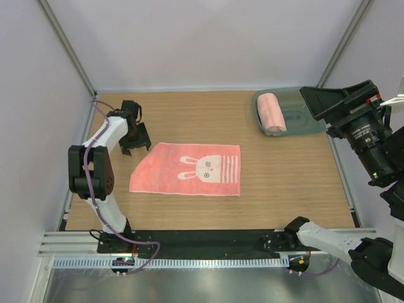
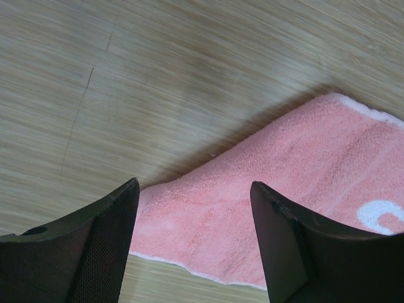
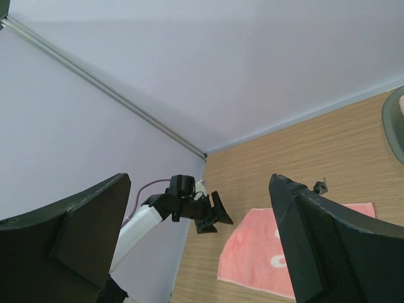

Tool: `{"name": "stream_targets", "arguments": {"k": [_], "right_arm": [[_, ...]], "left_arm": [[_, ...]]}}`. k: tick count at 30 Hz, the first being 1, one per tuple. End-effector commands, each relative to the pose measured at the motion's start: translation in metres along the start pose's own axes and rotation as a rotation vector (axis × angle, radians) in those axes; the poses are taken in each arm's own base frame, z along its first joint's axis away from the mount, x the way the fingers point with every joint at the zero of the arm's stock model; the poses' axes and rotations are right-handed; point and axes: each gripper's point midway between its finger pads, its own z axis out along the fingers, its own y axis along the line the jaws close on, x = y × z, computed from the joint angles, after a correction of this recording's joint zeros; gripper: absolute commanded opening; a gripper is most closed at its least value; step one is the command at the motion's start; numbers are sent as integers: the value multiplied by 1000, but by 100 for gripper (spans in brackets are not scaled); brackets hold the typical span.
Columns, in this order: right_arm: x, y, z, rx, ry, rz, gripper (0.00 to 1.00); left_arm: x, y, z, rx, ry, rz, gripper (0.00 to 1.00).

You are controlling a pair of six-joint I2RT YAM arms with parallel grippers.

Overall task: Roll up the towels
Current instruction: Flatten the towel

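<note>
The smaller pink towel [image 1: 189, 169] lies flat mid-table, with white stripes and a white rabbit face [image 1: 208, 165]. My left gripper [image 1: 135, 146] is open and empty, just above the towel's far left corner. In the left wrist view the corner of the towel [image 2: 252, 214] lies between the spread fingers of the gripper [image 2: 196, 246]. The plain towel [image 1: 272, 112] sits rolled in a grey tray [image 1: 303, 123] at the far right. My right gripper [image 1: 328, 104] is raised high at the right, open and empty. Its wrist view [image 3: 202, 240] looks across at the flat towel [image 3: 265, 252].
The wooden table [image 1: 290, 183] is walled by pale panels at the left, back and right. A black rail [image 1: 208, 238] runs along the near edge by the arm bases. The left arm [image 3: 158, 214] shows in the right wrist view.
</note>
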Motion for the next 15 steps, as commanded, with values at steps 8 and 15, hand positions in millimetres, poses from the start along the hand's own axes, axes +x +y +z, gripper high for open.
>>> {"name": "stream_targets", "arguments": {"k": [8,15], "right_arm": [[-5,-8,9,28,-61,-25,100],[-5,2,-1,-28,-36,-14,100]], "left_arm": [[4,-13,34,27,101,14,72],[11,-33,35,129,119,14,69]]}}
